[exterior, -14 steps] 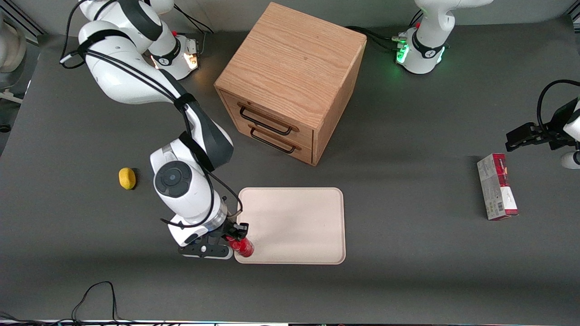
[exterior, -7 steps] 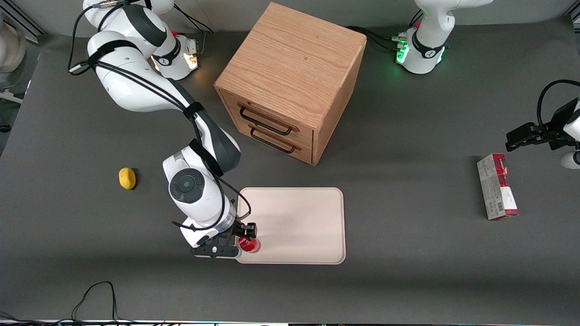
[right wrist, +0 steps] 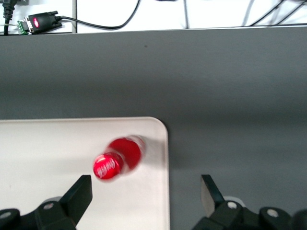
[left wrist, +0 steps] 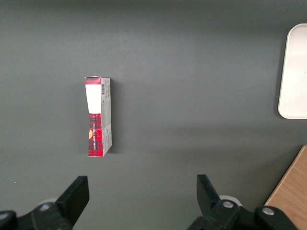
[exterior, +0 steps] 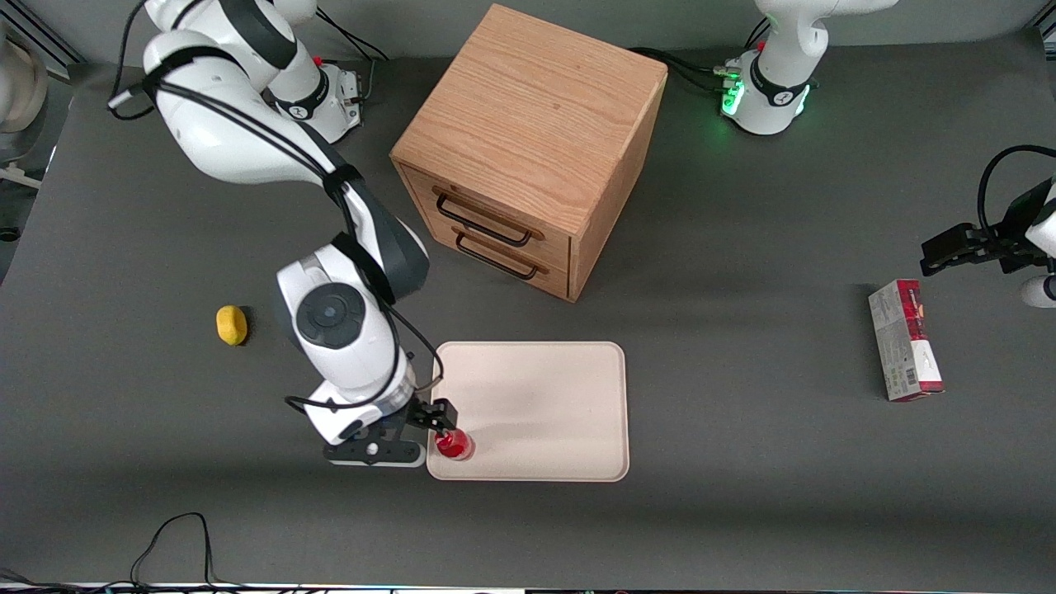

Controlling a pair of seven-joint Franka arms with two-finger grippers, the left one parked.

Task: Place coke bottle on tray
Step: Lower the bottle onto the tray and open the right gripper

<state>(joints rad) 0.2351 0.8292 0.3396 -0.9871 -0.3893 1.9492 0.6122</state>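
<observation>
The coke bottle point(exterior: 454, 444), small and red with a red cap, stands upright on the cream tray point(exterior: 536, 404), in the tray's corner nearest the front camera at the working arm's end. My right gripper point(exterior: 431, 436) is open and empty above that corner, beside the bottle and not touching it. In the right wrist view the bottle point(right wrist: 118, 160) is seen from above on the tray point(right wrist: 48, 153), clear of the spread fingers of the gripper point(right wrist: 145, 194).
A wooden drawer cabinet point(exterior: 528, 148) stands farther from the front camera than the tray. A yellow lump point(exterior: 232, 324) lies toward the working arm's end. A red-and-grey carton point(exterior: 905, 340) lies toward the parked arm's end, also in the left wrist view point(left wrist: 98, 117).
The gripper carried the tilted bottle onto the tray, set it upright, then opened and drew back toward the working arm's end. The bottle stays standing on the tray.
</observation>
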